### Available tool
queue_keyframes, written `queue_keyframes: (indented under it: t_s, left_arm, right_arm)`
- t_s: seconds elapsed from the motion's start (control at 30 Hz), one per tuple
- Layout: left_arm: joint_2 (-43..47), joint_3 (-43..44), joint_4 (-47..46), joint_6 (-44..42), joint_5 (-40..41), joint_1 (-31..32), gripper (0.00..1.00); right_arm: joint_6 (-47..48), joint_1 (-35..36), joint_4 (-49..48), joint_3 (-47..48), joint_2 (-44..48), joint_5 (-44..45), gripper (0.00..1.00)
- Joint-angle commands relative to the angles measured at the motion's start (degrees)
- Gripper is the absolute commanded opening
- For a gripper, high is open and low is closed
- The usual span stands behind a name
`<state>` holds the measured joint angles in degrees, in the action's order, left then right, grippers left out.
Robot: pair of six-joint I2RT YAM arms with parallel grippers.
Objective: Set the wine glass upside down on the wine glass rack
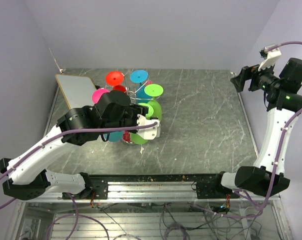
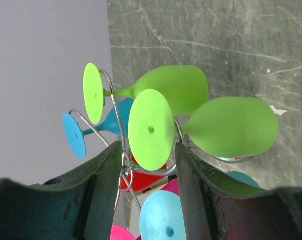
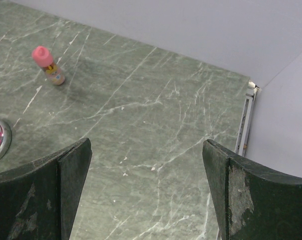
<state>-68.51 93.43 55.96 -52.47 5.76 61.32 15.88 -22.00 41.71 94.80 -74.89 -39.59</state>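
Note:
The wine glass rack [image 1: 134, 100] stands left of the table's middle, its silver wire arms [image 2: 116, 112] carrying several coloured plastic glasses upside down. A lime-green wine glass [image 2: 231, 126] hangs on the near side, and its round foot [image 2: 151, 129] sits between the tips of my left gripper [image 2: 148, 150]. The jaws stand apart, with thin gaps on either side of the foot. Another green glass [image 2: 173, 87] and a blue one [image 2: 73, 135] hang behind it. My right gripper [image 3: 146, 145] is open over bare table at the far right, raised high [image 1: 241, 80].
A white flat board [image 1: 74, 90] leans at the table's back left corner, beside the rack. A small bottle with a pink cap [image 3: 49, 65] stands on the table behind the rack's chrome base [image 3: 0, 142]. The table's right edge and wall lie close to my right arm.

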Motion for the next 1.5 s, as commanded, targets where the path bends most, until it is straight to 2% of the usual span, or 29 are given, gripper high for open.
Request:
queue_keyframes:
  t_s: [0.0, 0.33, 0.5, 0.6, 0.8, 0.93, 1.0, 1.1, 1.3, 1.47]
  left_arm:
    - [1.0, 3.1, 2.3, 1.1, -3.7, -0.3, 0.57]
    - [3.1, 7.4, 6.7, 4.2, -10.5, -4.4, 0.69]
    - [5.0, 8.7, 7.4, 7.2, -12.7, -9.9, 0.79]
    - [6.6, 8.2, 6.2, 10.5, -12.5, -14.0, 0.81]
    - [10.9, 5.5, 0.7, 19.8, -10.7, -25.3, 0.89]
    - [13.9, 3.6, -4.0, 27.7, -6.2, -33.4, 0.96]
    - [15.3, 2.0, -6.9, 33.2, -1.3, -37.8, 0.98]
    - [18.7, -2.5, -10.6, 39.6, 4.3, -42.7, 1.00]
    - [23.3, -9.8, -15.6, 46.0, 16.5, -49.0, 0.99]
    - [23.8, -12.2, -17.4, 48.8, 18.7, -52.3, 0.99]
  right_arm:
    - [0.1, 0.4, 0.8, 0.7, -0.1, -0.3, 0.92]
    - [3.8, 0.8, 4.3, 3.5, -2.4, 2.0, 0.93]
    - [4.6, 2.1, 5.2, 3.2, -2.6, 2.1, 0.93]
    - [4.6, 4.8, 4.3, 1.7, -2.1, 1.8, 0.93]
    - [5.9, 14.5, 3.3, -0.3, -1.5, 12.0, 0.93]
    - [5.5, 18.3, 2.6, -1.2, -0.6, 18.0, 0.94]
    - [5.3, 19.1, 3.0, -1.3, -0.7, 21.4, 0.95]
    - [7.1, 19.3, 3.6, -3.1, -0.2, 24.0, 1.00]
    - [6.2, 19.2, -1.0, -9.9, 3.1, 30.0, 1.00]
    - [3.0, 19.3, 1.3, -9.6, 0.4, 35.5, 1.00]
